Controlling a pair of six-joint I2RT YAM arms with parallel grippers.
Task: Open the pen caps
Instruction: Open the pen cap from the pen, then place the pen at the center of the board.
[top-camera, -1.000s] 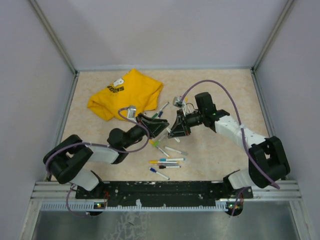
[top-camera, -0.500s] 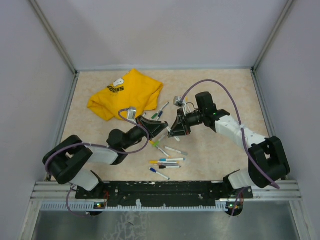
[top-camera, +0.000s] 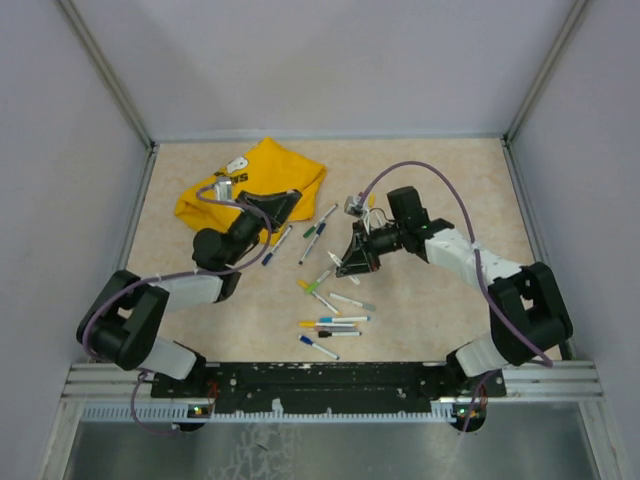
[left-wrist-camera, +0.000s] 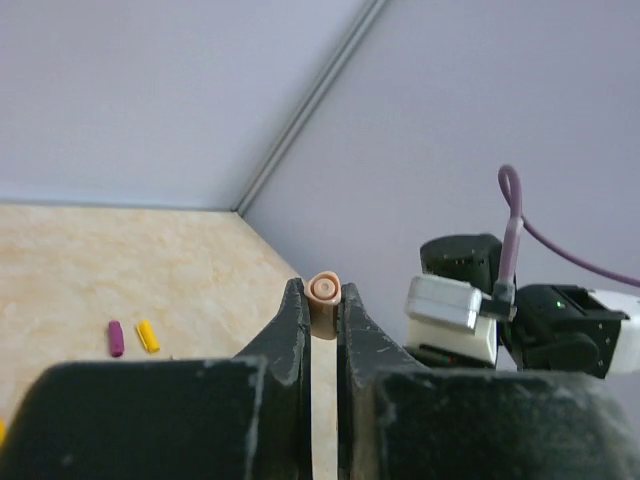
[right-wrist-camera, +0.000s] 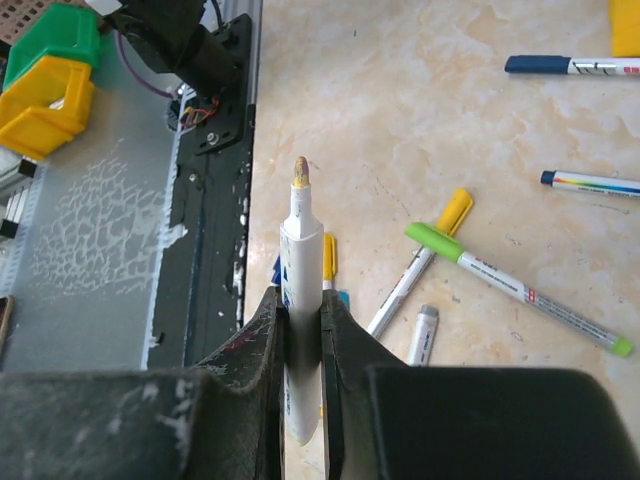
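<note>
– While the left gripper (left-wrist-camera: 322, 312) pinches that peach-coloured cap (left-wrist-camera: 324, 288) at the very ends of its fingers, where is the pen it belongs to?

– It's in the right gripper (right-wrist-camera: 300, 300), whose fingers are pressed onto the white barrel of the pen (right-wrist-camera: 301, 235). The bare tip points away from the wrist, and the two arms are well apart above the table (top-camera: 440, 180).

– So this one looks opened. What worries you?

– The cap. Only its lower part sits between the pads, and its closed end pokes out beyond them. It's smooth plastic, so a jolt of the arm could squirt it free and send it rolling.

– Toward the yellow T-shirt (top-camera: 250, 180)?

– Possibly. From above, the left gripper hangs at the shirt's near edge, and a cap lost in those folds would be hard to find.

– And the pen?

– If it's set down tip first, it could pivot in the grip and mark the table.

– The other pens (top-camera: 333, 322)?

– They're scattered loosely mid-table, some touching. Dropping the open pen among them could crowd them and spoil the next pick. A purple cap (left-wrist-camera: 116, 338) and a yellow cap (left-wrist-camera: 148, 335) lie side by side on the table.
</note>
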